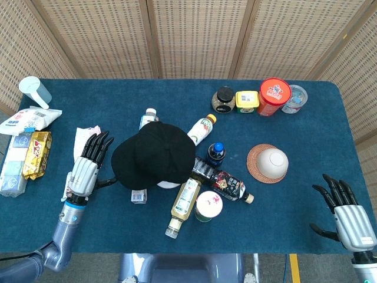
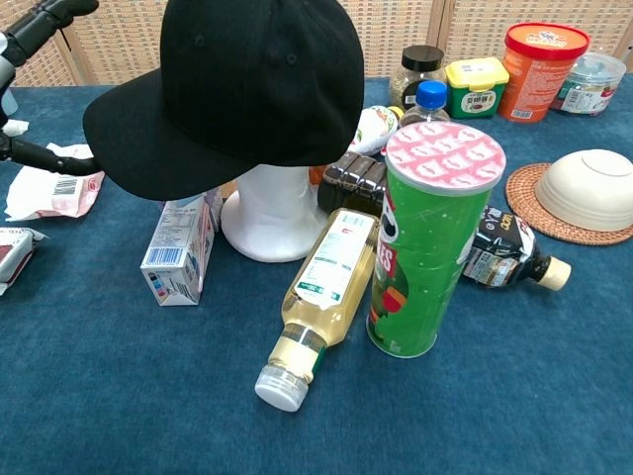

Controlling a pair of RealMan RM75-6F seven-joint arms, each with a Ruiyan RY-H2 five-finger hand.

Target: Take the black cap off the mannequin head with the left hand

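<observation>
The cap (image 1: 154,156) sits on the mannequin head (image 2: 270,213) at table centre. At its 9 o'clock, the left hand (image 1: 86,168) hovers, fingers wide, thumb near the brim. The right hand (image 1: 344,215), at 4 o'clock, is spread, empty.

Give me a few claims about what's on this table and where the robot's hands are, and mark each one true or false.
1. The black cap sits on the white mannequin head. True.
2. The left hand already grips the cap. False: it is open, fingers spread, just left of the brim.
3. The white bowl lies upside down on a round woven mat. True.
4. The green can with the pink lid lies on its side. False: it stands upright.
5. The right hand holds a bottle. False: it is open and empty near the table's right front corner.
</observation>
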